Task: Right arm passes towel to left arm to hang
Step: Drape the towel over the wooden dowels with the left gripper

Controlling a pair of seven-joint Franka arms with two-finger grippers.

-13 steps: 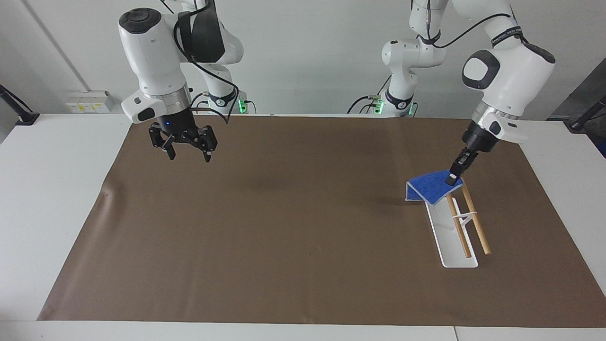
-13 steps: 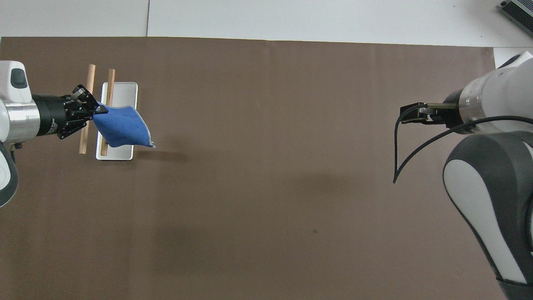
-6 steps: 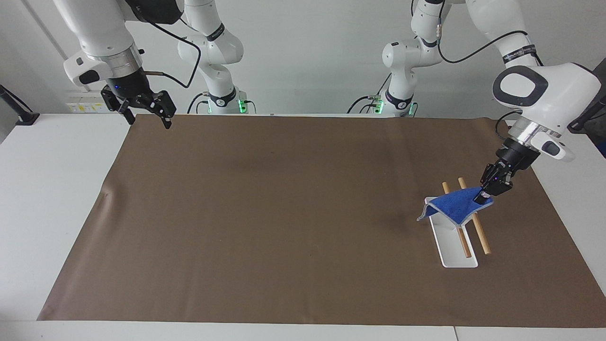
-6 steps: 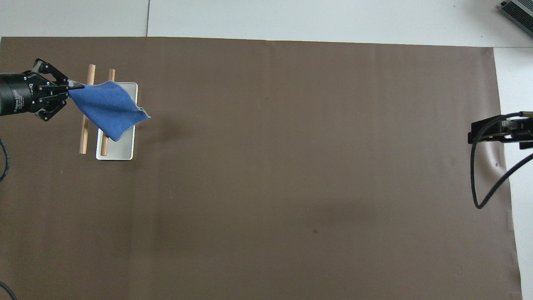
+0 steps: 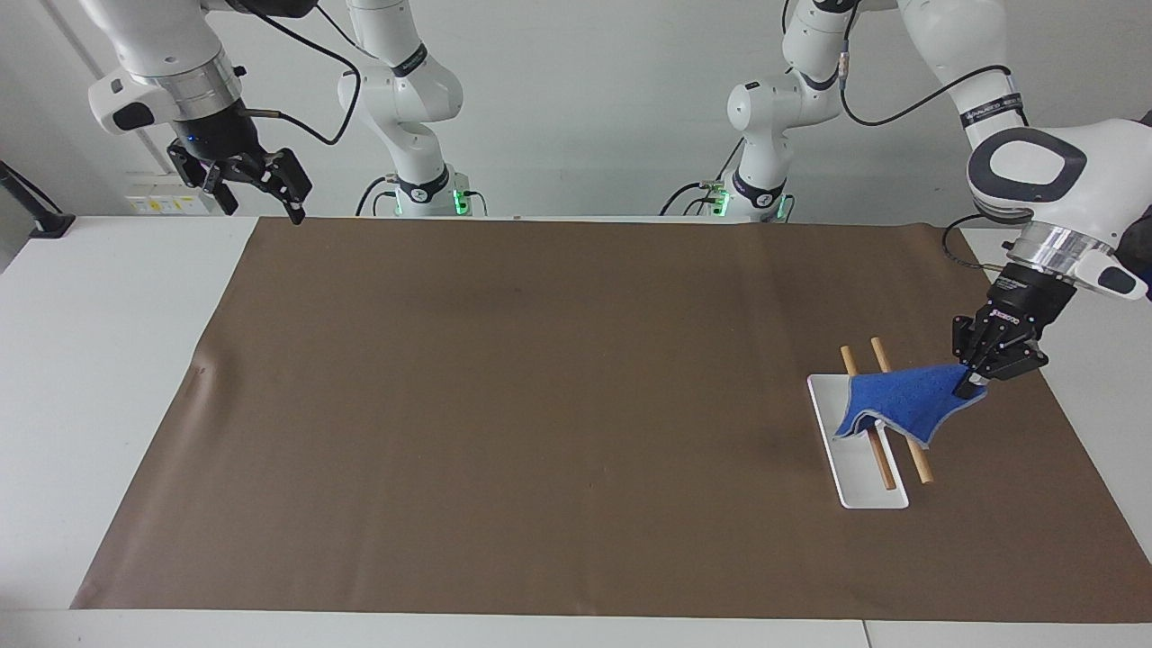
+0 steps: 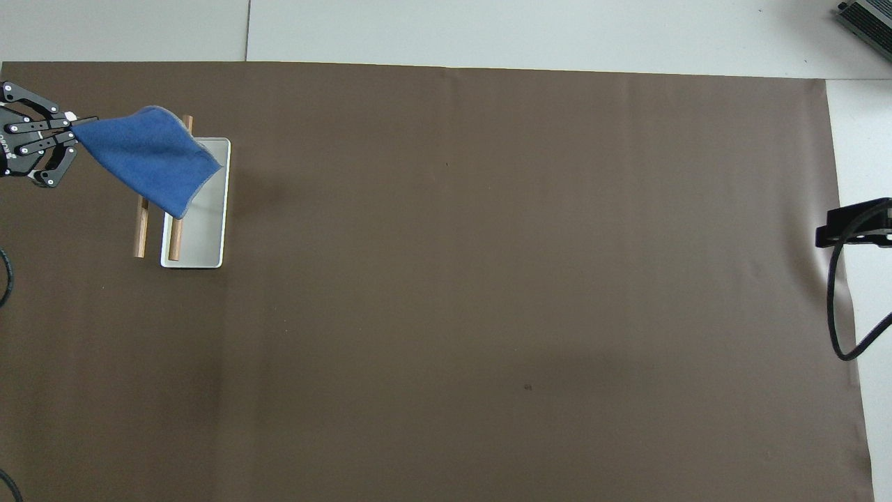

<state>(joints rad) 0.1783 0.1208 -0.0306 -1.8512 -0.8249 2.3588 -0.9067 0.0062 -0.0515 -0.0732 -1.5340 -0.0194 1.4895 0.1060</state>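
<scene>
Right gripper hanging up over right-arm end of brown mat, fingers spread, carrying nothing, waiting clear since handover looks done. Moving along mat: white rack base with two wooden rods at left-arm end. Left gripper pinching corner of blue towel, draping it over rods; holding corner, I judge, so cloth spreads instead of bunching.
</scene>
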